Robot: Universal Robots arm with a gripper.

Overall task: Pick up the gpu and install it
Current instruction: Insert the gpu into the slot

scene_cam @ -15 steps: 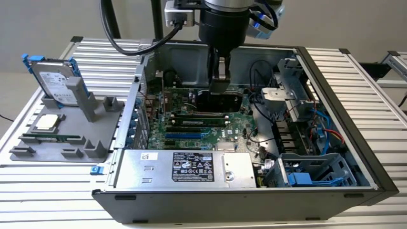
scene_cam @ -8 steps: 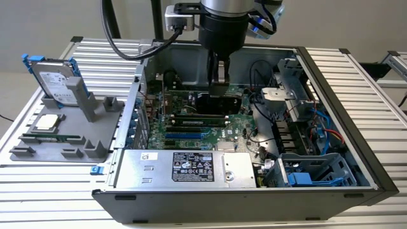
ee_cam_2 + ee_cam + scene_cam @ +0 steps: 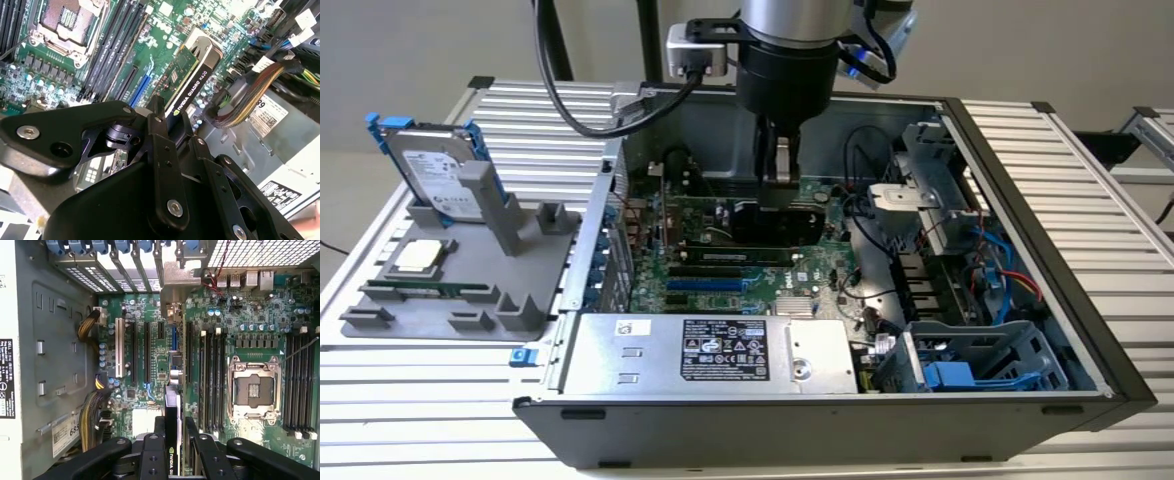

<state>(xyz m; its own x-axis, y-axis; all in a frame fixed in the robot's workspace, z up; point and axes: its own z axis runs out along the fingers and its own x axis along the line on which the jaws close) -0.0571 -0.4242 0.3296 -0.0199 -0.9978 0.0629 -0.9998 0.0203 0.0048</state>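
Below my gripper [image 3: 781, 188], inside the case [image 3: 787, 432]: jaws closed on the top edge of the gpu [image 3: 192, 82]. Pickup done. Card hangs edge-down just over the motherboard [image 3: 220, 300] slots and looks unseated. Install still open.

I'm looking at a plain beige wall [image 3: 414, 50] sitting behind a ribbed metal table [image 3: 1087, 190], soft light falling evenly everywhere.
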